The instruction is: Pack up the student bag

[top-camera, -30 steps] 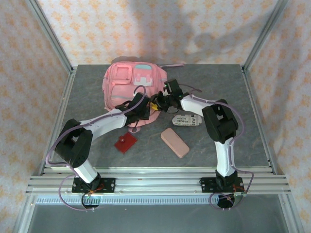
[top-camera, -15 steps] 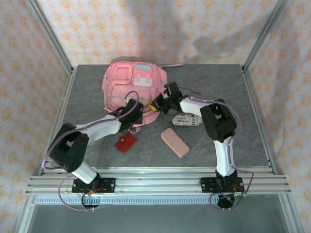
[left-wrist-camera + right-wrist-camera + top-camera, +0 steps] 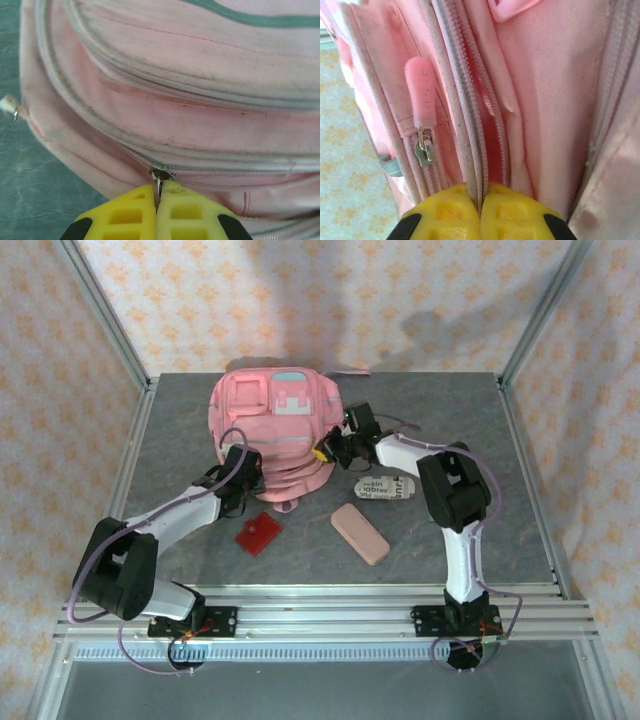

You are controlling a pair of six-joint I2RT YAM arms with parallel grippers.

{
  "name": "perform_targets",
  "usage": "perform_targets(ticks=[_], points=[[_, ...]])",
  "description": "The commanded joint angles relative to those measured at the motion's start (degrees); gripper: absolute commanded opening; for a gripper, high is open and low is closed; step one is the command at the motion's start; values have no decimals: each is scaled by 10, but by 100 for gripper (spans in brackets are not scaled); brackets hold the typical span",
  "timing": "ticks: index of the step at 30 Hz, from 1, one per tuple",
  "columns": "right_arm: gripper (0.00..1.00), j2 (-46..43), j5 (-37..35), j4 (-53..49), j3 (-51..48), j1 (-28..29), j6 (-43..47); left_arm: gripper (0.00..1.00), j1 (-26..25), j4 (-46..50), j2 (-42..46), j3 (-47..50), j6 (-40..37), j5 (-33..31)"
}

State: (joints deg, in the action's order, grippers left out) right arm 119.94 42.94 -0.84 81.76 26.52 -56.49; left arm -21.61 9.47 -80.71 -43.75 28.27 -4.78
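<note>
Nearest the arm bases, a flat red square piece [image 3: 259,534] lies on the grey table [image 3: 520,490], left of centre. A small pink pencil case [image 3: 360,532] lies at a slant to its right, well apart from it. Just beyond the case sits a white packet with black lettering [image 3: 381,486], just in front of the right arm. All three lie outside the bag.

Farther back, the left gripper [image 3: 157,200] meets the near-left edge of the student bag [image 3: 270,420]. Its yellow fingers [image 3: 130,217] are pressed together on a metal zip pull [image 3: 161,175] partway along a partly open grey zip. The right gripper [image 3: 481,200] is at the bag's near-right side, with its fingers [image 3: 507,215] clamped on the bag's zip edge. There the zip teeth stand slightly parted over a reddish slit, and what is inside cannot be told. A pink rubber zip tab [image 3: 418,85] hangs just left of that seam.

The bag lies at the far middle of the table, its front pockets and white patch facing up.
</note>
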Motion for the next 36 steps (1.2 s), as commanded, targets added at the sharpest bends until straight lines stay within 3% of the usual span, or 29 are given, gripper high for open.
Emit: perform_targets(ticks=[1,3,8,15,25,29,36], points=[[0,-9,-56,0,67,-33,20,0,-45,40,-16,-27,-1,13],[0,-9,-55,-9,87,-36,28,0,-74,31,-33,-47,5,25],[30,-38,-25,51,54,-26,13,0,-118,0,-72,-94,15,36],[36,-52,12,165,-49,16,-41,0,-128,-16,-117,-126,15,39],[28,-34,30,301,-132,42,-111,0,-131,-31,-111,-92,24,36],[0,-20,25,307,-136,44,-116,0,-130,-30,-109,-88,26,31],[0,-25,-1,286,-129,28,-104,0,-123,22,-84,-59,28,-32]])
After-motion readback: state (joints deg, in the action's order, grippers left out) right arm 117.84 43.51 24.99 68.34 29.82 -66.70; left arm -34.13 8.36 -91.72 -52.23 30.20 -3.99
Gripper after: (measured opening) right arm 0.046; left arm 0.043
